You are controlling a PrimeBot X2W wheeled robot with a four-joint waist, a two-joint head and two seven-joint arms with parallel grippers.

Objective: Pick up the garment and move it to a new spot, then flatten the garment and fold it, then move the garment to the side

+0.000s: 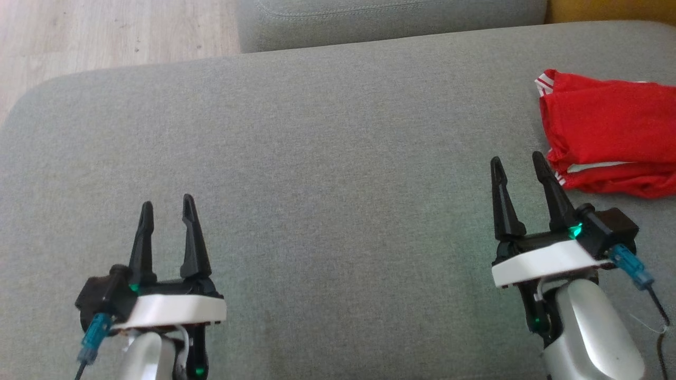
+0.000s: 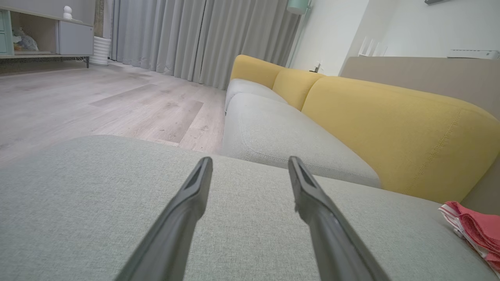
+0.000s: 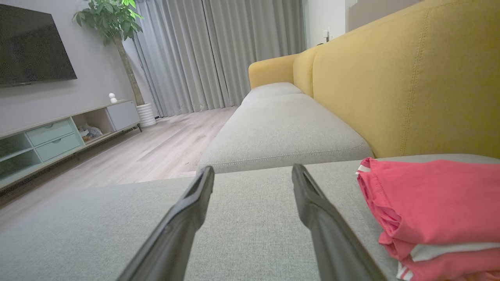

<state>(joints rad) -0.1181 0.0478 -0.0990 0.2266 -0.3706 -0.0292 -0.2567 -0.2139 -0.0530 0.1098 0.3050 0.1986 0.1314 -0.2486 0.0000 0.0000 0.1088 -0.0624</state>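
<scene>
From the head, the folded red garment (image 1: 607,132) lies at the far right of a broad grey cushion (image 1: 317,132). Its right side runs off the picture, so how close it comes to the cushion's edge there cannot be told. The left tool (image 1: 168,200) hovers low on the left with its fingers spread and nothing between them. The right tool (image 1: 517,156), likewise spread and holding nothing, stands just beside the garment's near left corner, seemingly a little short of touching it. Between the two tools and on to the cushion's rounded far edge the fabric is bare. Wooden floor (image 1: 105,31) shows past the far left corner, and a second seat (image 1: 391,21) butts against the far edge.

At the left wrist, the left tool (image 2: 250,158) points across bare cushion toward the second seat (image 2: 289,140). The garment (image 2: 478,230) sits well apart at the lower right, below the yellow backrest (image 2: 390,128).

At the right wrist, the right tool (image 3: 253,167) is spread over bare cushion. The garment (image 3: 433,203) lies just right of its right finger, stacked in layers near the backrest (image 3: 390,78), with open floor (image 3: 164,148) to the left.
</scene>
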